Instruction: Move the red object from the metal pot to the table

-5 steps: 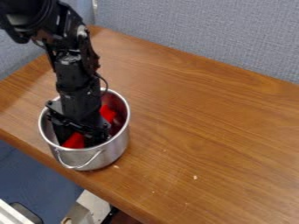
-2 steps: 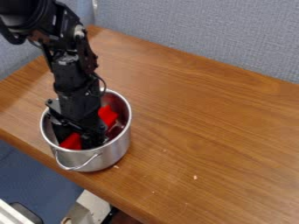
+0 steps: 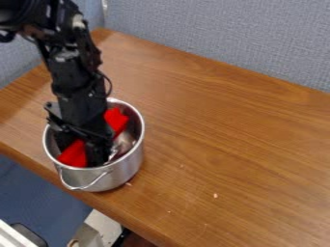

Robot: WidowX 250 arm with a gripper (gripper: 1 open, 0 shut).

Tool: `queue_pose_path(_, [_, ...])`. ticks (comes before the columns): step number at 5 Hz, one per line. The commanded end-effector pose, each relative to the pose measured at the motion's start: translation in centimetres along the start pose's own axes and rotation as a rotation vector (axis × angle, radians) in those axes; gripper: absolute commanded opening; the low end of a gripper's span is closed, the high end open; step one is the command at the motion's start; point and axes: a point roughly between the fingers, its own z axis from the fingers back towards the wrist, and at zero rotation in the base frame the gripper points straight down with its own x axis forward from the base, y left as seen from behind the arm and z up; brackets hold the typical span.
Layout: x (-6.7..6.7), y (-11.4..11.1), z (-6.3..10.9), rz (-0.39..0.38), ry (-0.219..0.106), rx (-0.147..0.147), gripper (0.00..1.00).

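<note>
Fingers (image 3: pixel 92 143) of the black arm (image 3: pixel 73 72) reach down inside the metal pot (image 3: pixel 111 175), their tips hidden by the dark linkage above them and by the pot's near wall. How far open they stand, and whether they grip anything, cannot be told from this view; they are at the red object (image 3: pixel 116 121), but contact is unclear. The red object lies inside the pot, partly covered by the fingers: one stretch of bright red shows on their right side in the picture, near the far part of the rim, and another shows below and to the left, by the near wall, so that it runs slantwise behind or between them. The pot stands upright at the edge of the brown wood-grain tabletop (image 3: pixel 233 145), shiny inside and out, with its thin wire handle (image 3: pixel 93 183) hanging against the near side. The arm comes down from the top left corner. A grey-blue partition (image 3: pixel 233 34) rises behind the tabletop, and darker blue (image 3: pixel 39 198) shows below its near edge.
</note>
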Motion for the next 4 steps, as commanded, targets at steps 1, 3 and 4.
queue_pose_path(1, [-1.1,-0.5,3.8,0.012,-0.090,-0.037,0.00])
queue_pose_path(3, [-0.4,-2.7,3.4,-0.018,-0.065,-0.023,0.00])
queue_pose_path(4, [1.7,-3.3,3.9,-0.024,-0.067,-0.012,0.00])
